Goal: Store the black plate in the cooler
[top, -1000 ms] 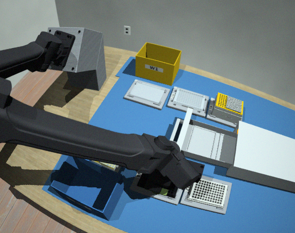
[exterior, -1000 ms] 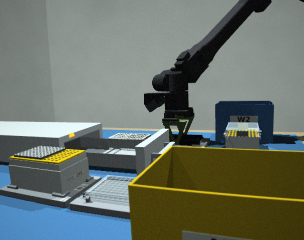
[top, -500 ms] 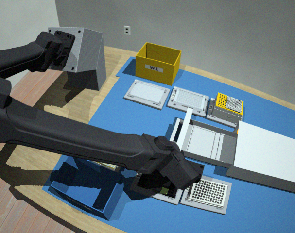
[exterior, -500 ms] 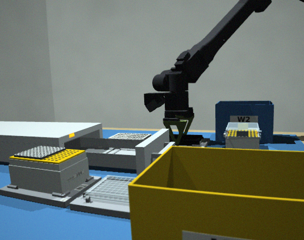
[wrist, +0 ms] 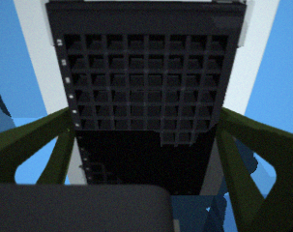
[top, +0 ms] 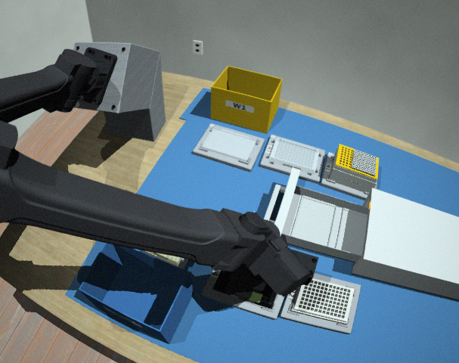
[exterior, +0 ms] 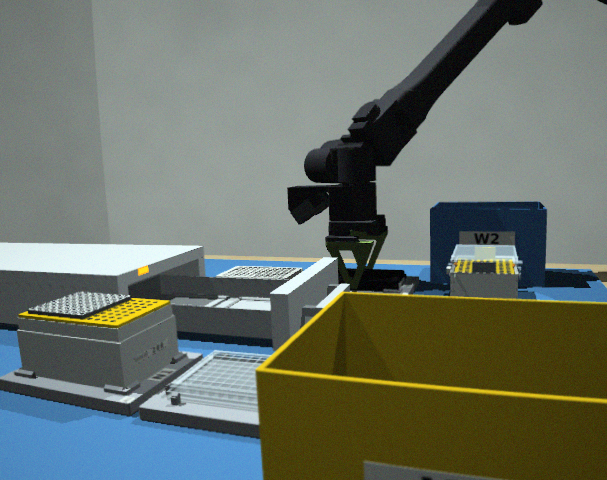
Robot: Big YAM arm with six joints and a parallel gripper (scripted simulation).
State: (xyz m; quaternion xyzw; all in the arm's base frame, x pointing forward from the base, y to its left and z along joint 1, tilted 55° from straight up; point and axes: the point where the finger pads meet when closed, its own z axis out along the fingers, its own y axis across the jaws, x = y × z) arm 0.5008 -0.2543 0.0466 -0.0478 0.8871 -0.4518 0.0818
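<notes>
Black and gridded, the plate (wrist: 146,87) sits in its grey nest (wrist: 254,72) directly under our gripper (exterior: 356,268); the jaws are clamped across its short width, so its long side can go across the drawer. Beyond it the drawer (top: 319,222) stands pulled out (amber lamp (exterior: 143,270) lit), ready to receive it. Farther off, the yellow bin (top: 245,97) stands well apart.
</notes>
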